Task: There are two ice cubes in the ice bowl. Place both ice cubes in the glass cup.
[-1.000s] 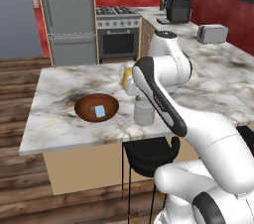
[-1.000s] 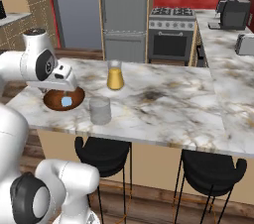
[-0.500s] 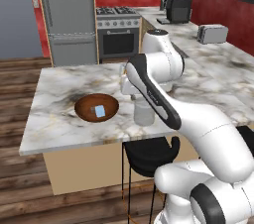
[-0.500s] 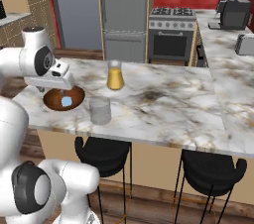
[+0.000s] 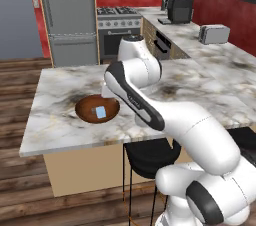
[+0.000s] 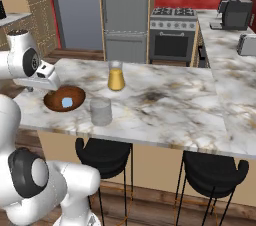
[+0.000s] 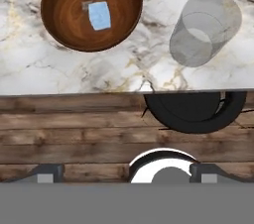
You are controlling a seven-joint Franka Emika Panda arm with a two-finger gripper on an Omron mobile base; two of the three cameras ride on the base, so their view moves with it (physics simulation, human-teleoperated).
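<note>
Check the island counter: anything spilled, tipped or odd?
Nothing spilled or tipped. The reddish-brown wooden ice bowl and clear glass cup stand upright. Two ice cubes show in the bowl, one pale blue and one small, clear greyish; the cup looks empty.

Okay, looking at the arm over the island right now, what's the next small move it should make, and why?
Probably move the open gripper forward over the ice bowl and start lowering toward an ice cube. The glass cup looks empty, the cubes lie in the bowl, and the fingers hold nothing.
</note>
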